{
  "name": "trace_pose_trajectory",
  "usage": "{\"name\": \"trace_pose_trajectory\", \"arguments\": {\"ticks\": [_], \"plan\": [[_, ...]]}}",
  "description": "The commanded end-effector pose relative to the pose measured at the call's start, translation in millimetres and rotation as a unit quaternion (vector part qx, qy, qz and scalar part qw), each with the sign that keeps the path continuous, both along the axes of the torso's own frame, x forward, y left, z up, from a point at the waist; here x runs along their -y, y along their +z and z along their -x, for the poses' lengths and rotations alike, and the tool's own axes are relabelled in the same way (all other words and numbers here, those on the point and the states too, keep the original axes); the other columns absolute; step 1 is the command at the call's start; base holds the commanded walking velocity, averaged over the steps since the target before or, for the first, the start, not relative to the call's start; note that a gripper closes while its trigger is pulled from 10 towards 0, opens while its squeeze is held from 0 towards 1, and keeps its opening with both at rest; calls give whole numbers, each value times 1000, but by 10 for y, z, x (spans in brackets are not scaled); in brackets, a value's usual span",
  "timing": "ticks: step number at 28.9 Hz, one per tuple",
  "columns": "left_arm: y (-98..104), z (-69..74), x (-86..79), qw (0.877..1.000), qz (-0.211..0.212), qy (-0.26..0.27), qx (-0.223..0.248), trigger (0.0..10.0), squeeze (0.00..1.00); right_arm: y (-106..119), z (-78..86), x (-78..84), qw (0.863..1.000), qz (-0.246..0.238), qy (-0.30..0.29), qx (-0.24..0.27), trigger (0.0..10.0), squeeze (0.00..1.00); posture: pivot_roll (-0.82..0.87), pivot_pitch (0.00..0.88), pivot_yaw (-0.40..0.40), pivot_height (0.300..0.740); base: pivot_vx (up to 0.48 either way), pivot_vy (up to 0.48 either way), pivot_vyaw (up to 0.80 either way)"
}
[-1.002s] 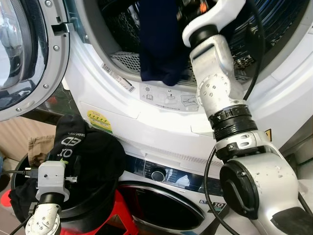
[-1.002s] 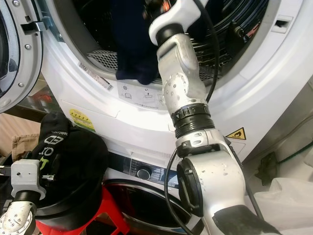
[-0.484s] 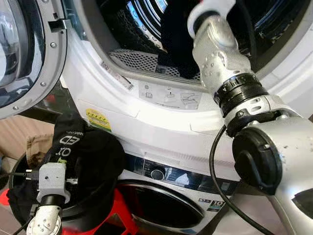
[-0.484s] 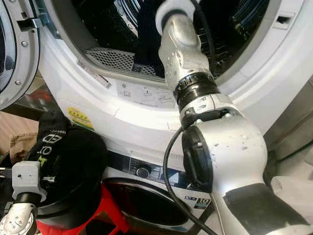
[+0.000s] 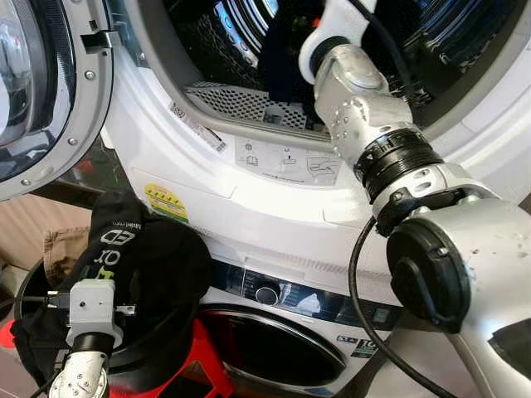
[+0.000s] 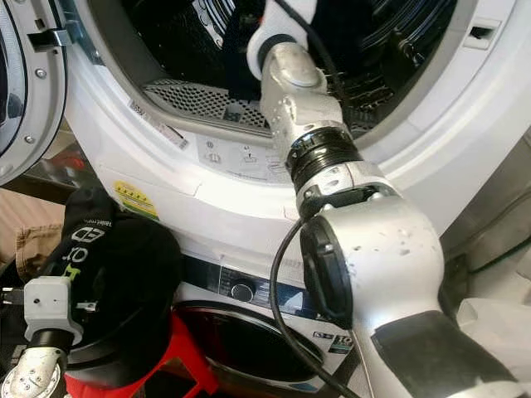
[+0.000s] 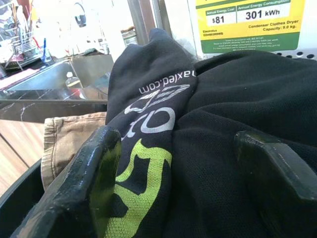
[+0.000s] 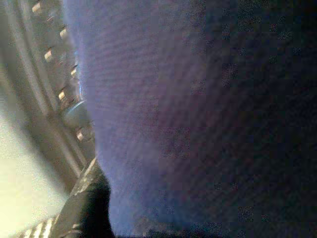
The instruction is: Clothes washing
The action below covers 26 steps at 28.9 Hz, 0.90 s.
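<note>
Right arm: the silver right arm (image 5: 390, 157) reaches up into the open drum (image 5: 241, 41) of the upper machine; its gripper lies past the top edge of the eye views.
Right gripper: in the wrist view, dark blue cloth (image 8: 198, 119) is pressed right against the lens, with one black finger (image 8: 86, 208) beside it — whether the fingers clamp the cloth cannot be told.
Dark garment: a dark garment (image 5: 282, 50) hangs inside the drum just beside the arm, its upper part cut off.
Left gripper: the left gripper (image 7: 183, 173) hovers over the laundry with its two black fingers (image 7: 94, 173) spread wide, holding nothing.
Black shirt: a black shirt (image 7: 223, 124) with white and green lettering is heaped in a black basket (image 5: 33, 282), over a tan garment (image 7: 64, 139).
Surroundings: the basket sits on a red stool (image 5: 207, 365) — just in front of the lower washer (image 5: 274, 332); the round door (image 5: 41, 91) stands open at left, cut by the frame.
Blocked: the arm's shoulder covers much of both machines' right side.
</note>
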<state>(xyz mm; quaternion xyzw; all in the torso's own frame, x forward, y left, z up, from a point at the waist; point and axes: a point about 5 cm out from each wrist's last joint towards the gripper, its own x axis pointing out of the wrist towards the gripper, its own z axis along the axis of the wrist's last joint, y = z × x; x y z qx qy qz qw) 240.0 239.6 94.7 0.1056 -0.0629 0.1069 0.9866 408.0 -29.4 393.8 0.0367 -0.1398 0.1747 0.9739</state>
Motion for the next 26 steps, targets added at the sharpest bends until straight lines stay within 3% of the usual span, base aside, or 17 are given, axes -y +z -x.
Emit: {"name": "trace_pose_trajectory", "arguments": {"ticks": [1,6,8,11,14,15,16,17,20,22,24,26], "plan": [[-27,17,39,1000,3,-7,-5,10000,0,174,90,-155,998,54,28,34,10000,1000,60,42,-23,740,0,0,0],[-28,12,45,1000,4,-8,-5,10000,0,190,126,-236,993,95,46,55,10000,1000,62,38,-25,740,0,0,0],[-24,8,55,1000,5,-10,-4,10000,0,219,165,-310,983,156,47,87,10000,1000,64,36,-26,740,0,0,0],[-23,7,63,1000,6,-11,-3,10000,0,236,162,-293,979,177,31,94,10000,1000,66,32,-27,740,0,0,0],[-24,5,76,1000,7,-13,-3,10000,0,248,133,-215,981,174,4,87,10000,1000,66,28,-32,740,0,0,0],[-28,6,85,1000,9,-14,-3,10000,0,250,86,-82,989,135,-26,63,10000,1000,64,27,-33,740,0,0,0],[-28,6,85,1000,9,-14,-3,10000,0,250,86,-82,989,135,-26,63,10000,1000,64,27,-33,740,0,0,0],[-29,6,94,1000,10,-14,-3,10000,0,232,47,28,993,103,-48,40,10000,1000,62,29,-32,740,0,0,0],[-30,6,98,1000,12,-14,-3,10000,0,220,53,-1,995,88,-25,36,10000,1000,60,34,-33,740,0,0,0],[-30,8,101,1000,13,-14,-3,10000,0,172,82,-132,992,120,14,46,10000,1000,55,43,-27,740,0,0,0],[-27,6,107,1000,13,-14,-4,10000,0,136,72,-133,990,137,2,46,10000,1000,61,46,-29,740,0,0,0],[-23,6,108,1000,14,-13,-3,10000,0,106,40,-63,993,113,-18,32,10000,1000,64,44,-30,740,0,0,0]]}}
